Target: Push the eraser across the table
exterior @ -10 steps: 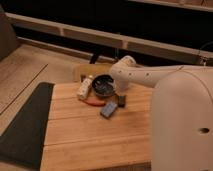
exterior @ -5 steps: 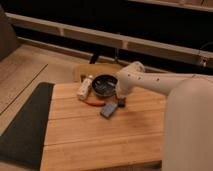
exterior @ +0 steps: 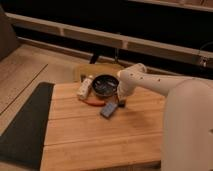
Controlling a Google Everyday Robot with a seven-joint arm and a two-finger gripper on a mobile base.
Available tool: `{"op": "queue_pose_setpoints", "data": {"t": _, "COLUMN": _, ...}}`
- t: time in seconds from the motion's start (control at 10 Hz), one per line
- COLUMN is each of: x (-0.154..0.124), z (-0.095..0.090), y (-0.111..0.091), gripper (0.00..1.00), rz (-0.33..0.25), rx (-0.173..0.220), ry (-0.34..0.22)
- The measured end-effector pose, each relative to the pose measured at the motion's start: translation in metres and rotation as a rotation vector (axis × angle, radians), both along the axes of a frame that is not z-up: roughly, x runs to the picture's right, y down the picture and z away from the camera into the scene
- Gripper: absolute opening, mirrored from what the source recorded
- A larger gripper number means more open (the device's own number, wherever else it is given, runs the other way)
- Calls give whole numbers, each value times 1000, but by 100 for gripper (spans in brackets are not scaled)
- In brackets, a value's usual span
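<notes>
Pincer (exterior: 120, 99) closed on nothing, low above the small flat black eraser (exterior: 123, 104) on the light wooden plank table (exterior: 100, 142); I judge most of the push remains.

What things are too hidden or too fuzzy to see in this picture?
Camera view:
- Eraser: partly hidden under the arm's end.
- Gripper: low above the table, right of the dark bowl, mostly covered by the white wrist.
- Table: its right side is hidden behind the robot's white body.
- Inside the dark bowl: too blurry to tell.
</notes>
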State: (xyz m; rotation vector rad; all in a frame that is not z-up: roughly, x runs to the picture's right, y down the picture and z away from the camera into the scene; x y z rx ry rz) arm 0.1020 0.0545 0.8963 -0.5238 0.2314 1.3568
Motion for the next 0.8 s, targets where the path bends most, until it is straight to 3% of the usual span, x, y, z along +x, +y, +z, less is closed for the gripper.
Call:
{"op": "queue_pose_setpoints", "data": {"t": 0.4, "x": -18, "z": 13, "y": -5, "gripper": 2, "rz": -81, "rx": -28, "ry": -74}}
{"op": "queue_pose_setpoints", "data": {"t": 0.8, "x": -25, "z": 28, "y": 1, "gripper": 2, "rz": -85, "rx": -73, "ry": -122}}
